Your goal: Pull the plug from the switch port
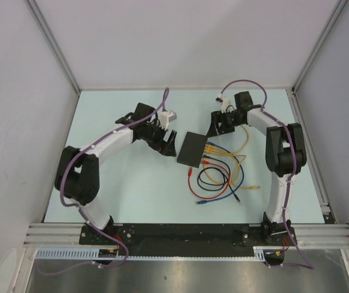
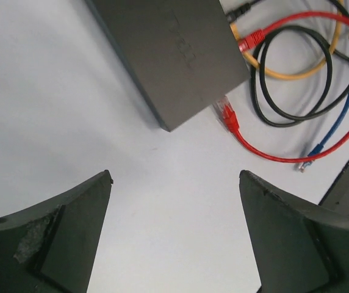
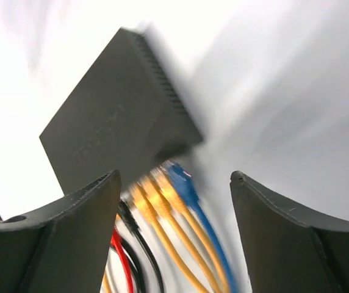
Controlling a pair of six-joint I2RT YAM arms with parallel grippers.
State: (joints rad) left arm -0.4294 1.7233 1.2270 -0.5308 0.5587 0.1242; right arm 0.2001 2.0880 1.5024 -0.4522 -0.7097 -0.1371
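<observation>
My left gripper [image 2: 174, 177] hangs with its jaws spread wide and nothing between them, just left of the switch [image 1: 191, 149], which lies flat near the middle of the table [image 1: 132, 195]. My right gripper [image 3: 173, 176] is parted too and has hold of nothing; it hovers close to the switch's far right corner, above the socket edge. Along that edge, on the switch's right side, three yellow plugs [image 3: 147, 198] and a blue plug [image 3: 180, 178] sit in their ports, though my right wrist view is blurred. A red plug [image 2: 226, 116] lies at the near corner of the socket edge, and I cannot tell whether it is seated. A tangle of cables [image 1: 220, 177] in red, black, yellow and blue spreads over the table right of the switch and nearer than it.
</observation>
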